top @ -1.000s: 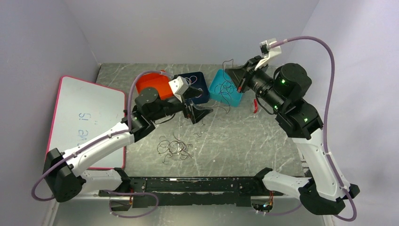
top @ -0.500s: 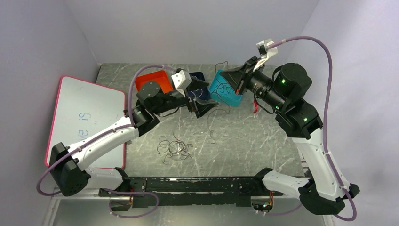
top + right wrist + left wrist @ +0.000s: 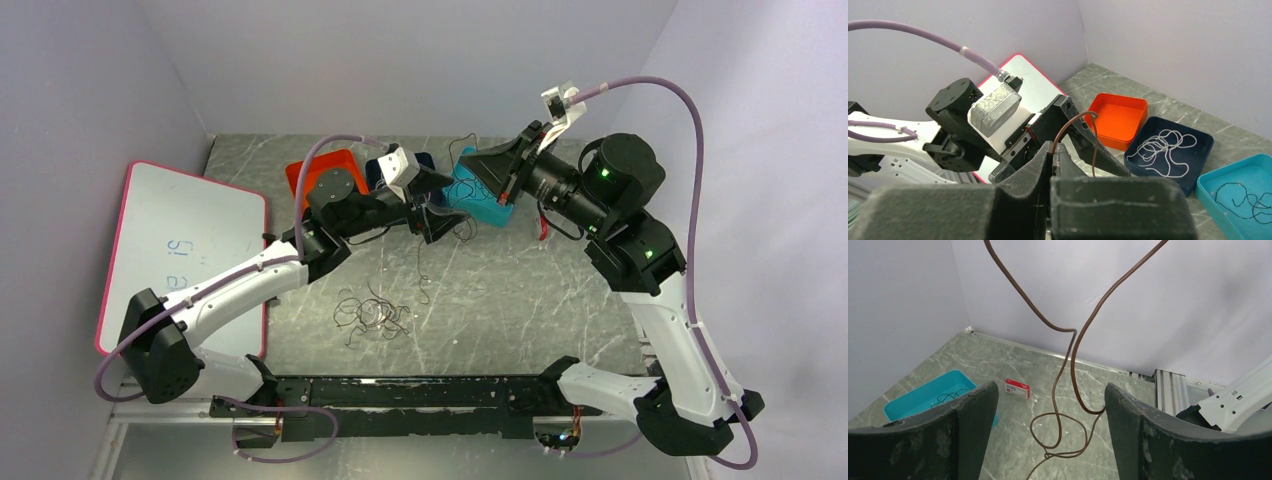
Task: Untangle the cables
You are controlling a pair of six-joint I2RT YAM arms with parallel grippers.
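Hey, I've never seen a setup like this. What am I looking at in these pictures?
Two robot arms stand on a marble-patterned table. One picture looks down from above; the others come from a camera on each wrist. The right gripper is pinched shut on a thin brownish-red cable, which hangs between the open fingers of the left gripper. A tangle of black cables lies on the table. Behind are an empty orange tray, a navy tray with a white cable and a teal tray with a black cable.
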